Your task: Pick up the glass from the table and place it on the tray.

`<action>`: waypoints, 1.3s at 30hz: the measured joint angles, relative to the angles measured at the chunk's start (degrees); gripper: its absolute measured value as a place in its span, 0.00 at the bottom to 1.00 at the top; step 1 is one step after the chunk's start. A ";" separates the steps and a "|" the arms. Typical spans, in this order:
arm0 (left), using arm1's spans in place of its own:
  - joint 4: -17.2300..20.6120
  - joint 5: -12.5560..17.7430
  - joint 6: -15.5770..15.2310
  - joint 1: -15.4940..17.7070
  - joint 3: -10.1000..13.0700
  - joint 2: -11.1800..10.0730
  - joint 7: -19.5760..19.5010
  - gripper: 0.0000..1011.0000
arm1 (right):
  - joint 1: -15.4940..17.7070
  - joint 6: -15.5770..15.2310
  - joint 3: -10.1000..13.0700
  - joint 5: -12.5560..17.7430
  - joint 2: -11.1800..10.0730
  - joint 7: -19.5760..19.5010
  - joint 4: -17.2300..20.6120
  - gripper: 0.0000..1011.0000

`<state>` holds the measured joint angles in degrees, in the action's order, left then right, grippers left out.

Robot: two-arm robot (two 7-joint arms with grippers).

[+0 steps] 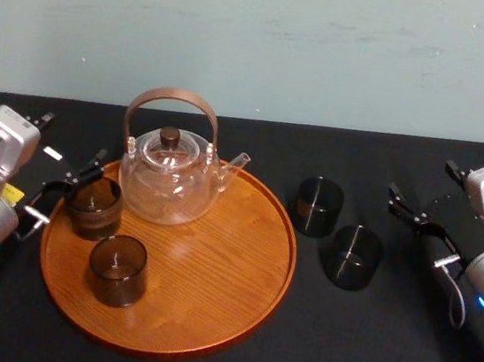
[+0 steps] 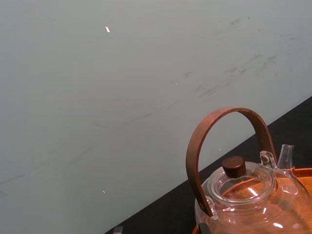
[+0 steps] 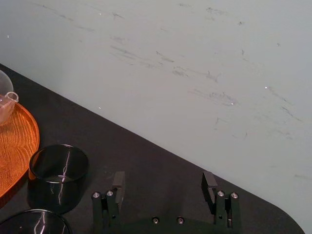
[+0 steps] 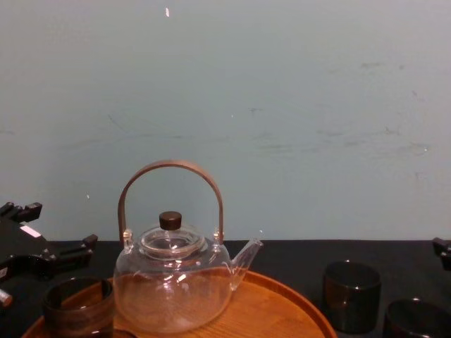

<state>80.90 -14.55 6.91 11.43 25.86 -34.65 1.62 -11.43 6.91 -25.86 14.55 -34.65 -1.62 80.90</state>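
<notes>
Two dark glasses stand on the black table [image 1: 399, 345] to the right of the tray, one farther back [image 1: 319, 206] and one nearer [image 1: 352, 257]. The round wooden tray [image 1: 220, 276] carries a clear teapot [image 1: 169, 180] and two more dark glasses, one at its left side [image 1: 93, 206] and one toward the front [image 1: 117, 269]. My left gripper [image 1: 70, 142] hovers open by the tray's left rim, just behind the left glass, holding nothing. Open as well, my right gripper [image 1: 425, 181] hangs to the right of the table glasses, its fingers [image 3: 118, 181] wide apart.
The teapot's tall brown handle [image 1: 174, 101] rises over the back of the tray. A pale wall [image 1: 260, 41] runs close behind the table. Bare black table lies in front of the tray and to the right of the two glasses.
</notes>
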 joint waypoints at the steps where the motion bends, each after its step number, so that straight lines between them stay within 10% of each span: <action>1: 0.00 0.00 0.00 0.00 0.00 0.00 0.00 0.99 | 0.00 0.00 0.00 0.00 0.00 0.00 0.00 0.99; 39: 0.00 0.00 0.00 0.00 0.00 0.00 0.00 0.99 | 0.00 0.00 0.00 0.00 0.00 0.00 0.00 0.99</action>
<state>80.90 -14.55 6.91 11.43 25.86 -34.65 1.62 -11.43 6.91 -25.86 14.55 -34.65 -1.62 80.90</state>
